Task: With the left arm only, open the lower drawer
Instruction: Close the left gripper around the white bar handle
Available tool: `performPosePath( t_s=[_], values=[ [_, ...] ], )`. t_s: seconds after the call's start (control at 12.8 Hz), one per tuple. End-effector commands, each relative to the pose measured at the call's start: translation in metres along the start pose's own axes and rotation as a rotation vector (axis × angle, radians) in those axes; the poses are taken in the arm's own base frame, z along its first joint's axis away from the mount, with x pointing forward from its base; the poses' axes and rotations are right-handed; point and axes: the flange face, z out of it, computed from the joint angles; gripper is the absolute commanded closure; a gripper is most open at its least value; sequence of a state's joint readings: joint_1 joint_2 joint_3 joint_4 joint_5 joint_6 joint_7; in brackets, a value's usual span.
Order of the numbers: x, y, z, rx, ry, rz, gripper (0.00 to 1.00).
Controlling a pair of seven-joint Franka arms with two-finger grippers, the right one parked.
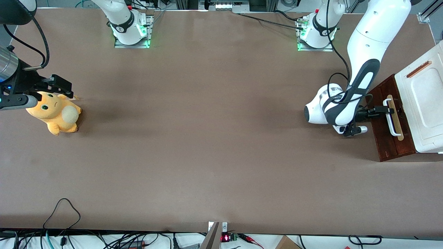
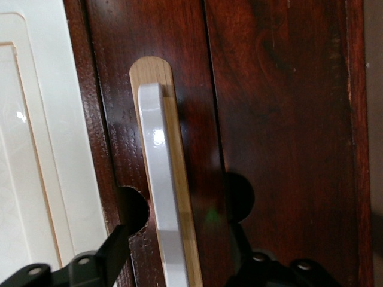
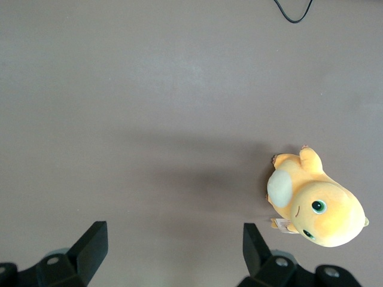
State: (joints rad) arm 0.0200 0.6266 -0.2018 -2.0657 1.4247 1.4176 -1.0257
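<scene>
The lower drawer (image 1: pixel 387 145) has a dark red-brown front with a white bar handle (image 1: pixel 392 121) on a pale wood strip, toward the working arm's end of the table. It looks closed under the white box-like top (image 1: pixel 424 100). The left arm's gripper (image 1: pixel 383 111) is at the drawer front, at the part of the handle farther from the front camera. In the left wrist view the gripper (image 2: pixel 179 245) is open. Its black fingers (image 2: pixel 116 242) straddle the white handle (image 2: pixel 158 179), one on each side, with a gap to the bar on both sides. The drawer front (image 2: pixel 287 119) fills that view.
A yellow plush toy (image 1: pixel 55 114) lies on the brown table toward the parked arm's end and also shows in the right wrist view (image 3: pixel 317 206). The arm bases (image 1: pixel 131 31) stand at the table edge farthest from the front camera. Cables (image 1: pixel 62 214) lie at the nearest edge.
</scene>
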Motion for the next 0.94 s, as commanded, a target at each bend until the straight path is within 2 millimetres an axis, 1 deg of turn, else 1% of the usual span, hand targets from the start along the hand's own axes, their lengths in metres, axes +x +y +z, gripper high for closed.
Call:
performPosePath(
  t_s=[0.0, 0.08, 0.16, 0.23, 0.39, 0.47, 0.55, 0.7, 0.86],
  values=[
    [0.007, -0.004, 0.005, 0.022, 0.007, -0.012, 0.35],
    [0.007, -0.003, 0.006, 0.020, 0.007, -0.010, 0.38],
    [0.007, -0.004, 0.011, 0.020, -0.003, -0.009, 0.39],
    [0.007, -0.003, 0.012, 0.021, -0.003, -0.007, 0.39],
    [0.008, -0.004, 0.013, 0.018, -0.003, -0.007, 0.43],
    [0.008, -0.004, 0.013, 0.018, -0.003, -0.005, 0.47],
    [0.008, -0.004, 0.013, 0.017, -0.002, -0.005, 0.53],
    [0.008, -0.004, 0.013, 0.018, -0.001, -0.004, 0.60],
    [0.010, -0.005, 0.017, 0.029, 0.012, -0.006, 0.60]
  ],
)
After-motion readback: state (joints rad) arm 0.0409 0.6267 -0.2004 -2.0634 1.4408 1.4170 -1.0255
